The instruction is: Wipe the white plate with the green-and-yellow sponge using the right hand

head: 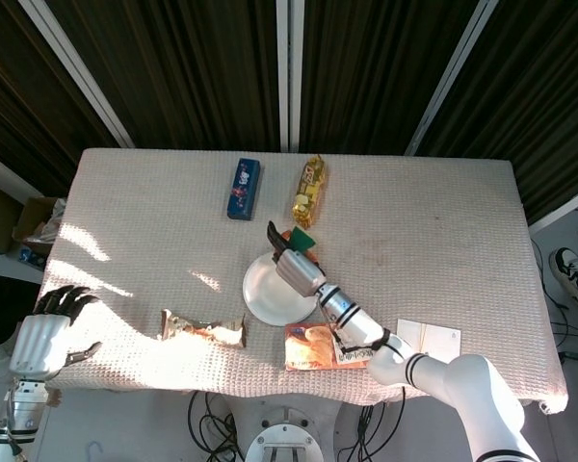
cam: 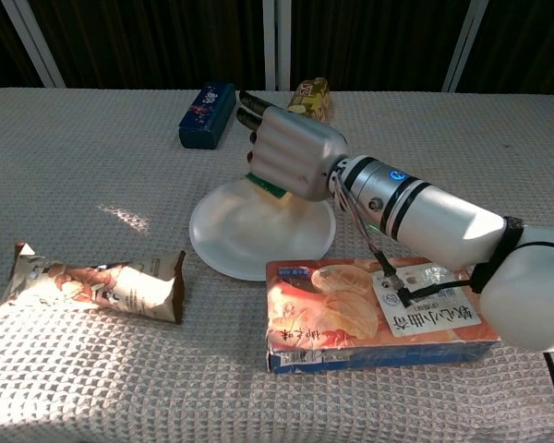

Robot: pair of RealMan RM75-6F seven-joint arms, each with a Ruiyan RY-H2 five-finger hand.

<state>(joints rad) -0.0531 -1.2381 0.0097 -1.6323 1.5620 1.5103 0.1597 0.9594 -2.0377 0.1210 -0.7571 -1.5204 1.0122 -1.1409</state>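
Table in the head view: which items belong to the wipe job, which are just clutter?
In the job:
white plate
green-and-yellow sponge, held by the right hand at the plate's far rim

Lying about:
blue box
yellow snack packet
brown snack wrapper
orange snack box
white card
left hand, idle off the table's edge

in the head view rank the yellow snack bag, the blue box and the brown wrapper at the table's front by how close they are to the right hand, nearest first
Measured from the right hand, which holds the sponge at the plate's far edge:
1. Yellow snack bag, just beyond the hand.
2. Blue box, beyond and to the left.
3. Brown wrapper, near the front edge, to the left.
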